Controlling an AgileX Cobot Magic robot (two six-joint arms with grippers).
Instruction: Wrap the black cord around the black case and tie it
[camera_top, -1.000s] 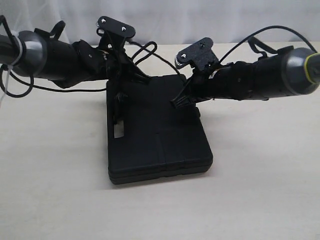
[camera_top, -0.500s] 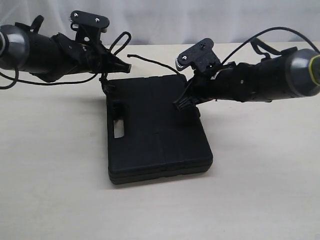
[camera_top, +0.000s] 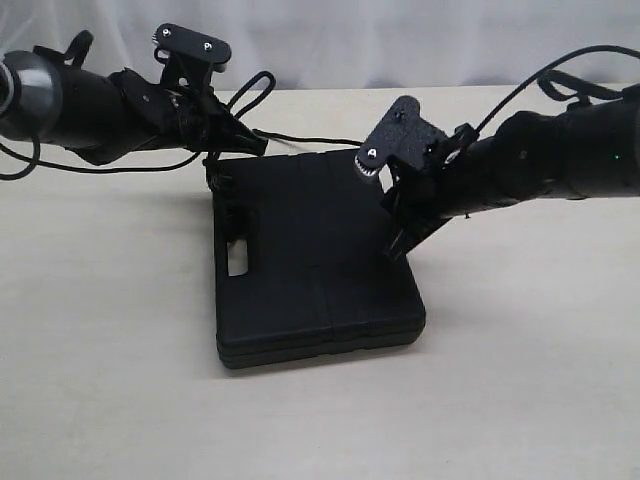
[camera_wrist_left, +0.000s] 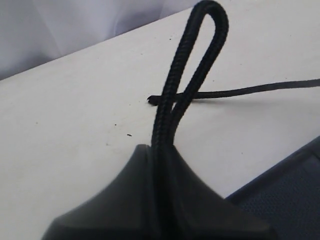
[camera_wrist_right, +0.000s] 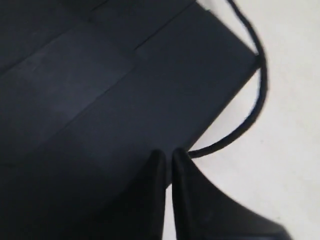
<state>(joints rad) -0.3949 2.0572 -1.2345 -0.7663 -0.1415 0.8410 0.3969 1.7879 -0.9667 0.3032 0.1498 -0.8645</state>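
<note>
The black case (camera_top: 310, 262) lies flat on the table, handle slot on its left side. My left gripper (camera_top: 256, 143) hovers above the case's far left corner, shut on a doubled loop of the black cord (camera_wrist_left: 199, 55). A separate free end of the cord (camera_top: 305, 137) lies on the table behind the case. My right gripper (camera_top: 396, 250) points down at the case's right edge, shut with nothing between its fingers. In the right wrist view its tips (camera_wrist_right: 167, 154) sit over the case (camera_wrist_right: 100, 90) edge, and the cord (camera_wrist_right: 256, 100) curves on the table beside the corner.
The pale table (camera_top: 520, 380) surrounds the case, with a white curtain (camera_top: 400, 40) behind it. Thick robot cables (camera_top: 560, 62) arch above both arms. The case's corner (camera_wrist_left: 292, 192) shows in the left wrist view.
My left gripper drew back left with the cord. My right gripper swung from pointing left over the case to pointing down at its right edge.
</note>
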